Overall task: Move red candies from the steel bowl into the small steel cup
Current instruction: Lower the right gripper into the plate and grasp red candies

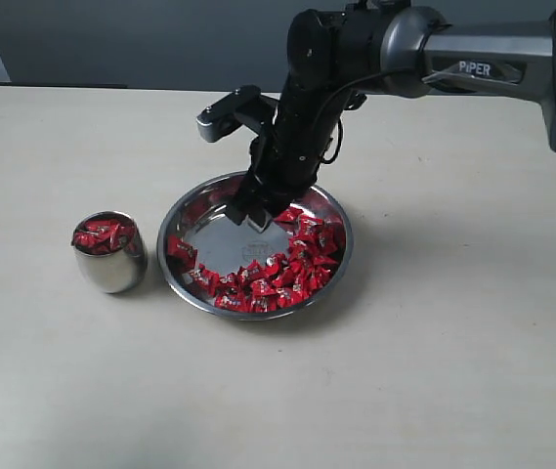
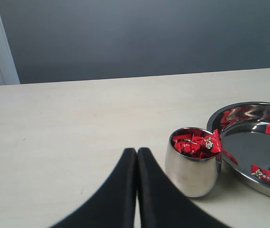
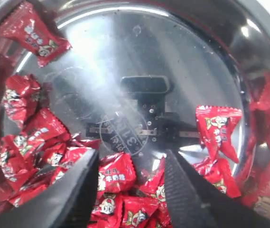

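Exterior view: right arm angled steeply down, right gripper (image 1: 250, 210) above wide shallow steel bowl (image 1: 221, 246).
Jaws: parted over shiny red wrapped candies (image 3: 116, 175).
Left gripper (image 2: 137, 151): pressed shut.

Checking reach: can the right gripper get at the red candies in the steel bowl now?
Likely yes: the right gripper hangs open above the steel bowl, red candies lying below its jaws, nothing covering them.

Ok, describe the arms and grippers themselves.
The right arm is glossy black at the wrist, with a grey link lettered PiPER and a looped black cable. Both the right gripper and left gripper have matte black tapered fingers.
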You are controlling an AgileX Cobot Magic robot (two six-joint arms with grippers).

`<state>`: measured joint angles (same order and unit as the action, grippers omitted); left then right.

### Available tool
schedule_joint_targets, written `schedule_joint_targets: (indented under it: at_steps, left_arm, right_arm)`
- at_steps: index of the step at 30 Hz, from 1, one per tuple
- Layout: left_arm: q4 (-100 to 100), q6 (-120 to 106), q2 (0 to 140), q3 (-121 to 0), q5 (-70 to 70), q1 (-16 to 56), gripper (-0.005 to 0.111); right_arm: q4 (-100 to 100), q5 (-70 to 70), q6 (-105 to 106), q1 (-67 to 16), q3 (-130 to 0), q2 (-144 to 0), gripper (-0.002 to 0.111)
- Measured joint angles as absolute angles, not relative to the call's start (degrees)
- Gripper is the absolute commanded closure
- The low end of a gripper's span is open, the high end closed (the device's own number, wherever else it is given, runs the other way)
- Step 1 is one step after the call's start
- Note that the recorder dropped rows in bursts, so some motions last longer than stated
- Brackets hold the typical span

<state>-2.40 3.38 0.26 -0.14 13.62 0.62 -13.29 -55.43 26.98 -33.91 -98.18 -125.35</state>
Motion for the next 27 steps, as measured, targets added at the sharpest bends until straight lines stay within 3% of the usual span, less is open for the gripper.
schedule_joint_targets:
  at_steps: [19,27]
  left_arm:
    - [-2.4,3.38,0.26,-0.14,13.62,0.62,0.106]
    - [-2.4,3.38,0.26,-0.14,13.62,0.62,0.106]
  right_arm:
    - [-13.18,-61.97,22.07,-33.91,-98.18,-128.06,0.054]
    - [-16.1,-61.97,22.07,-33.91,-98.18,-129.34,0.06]
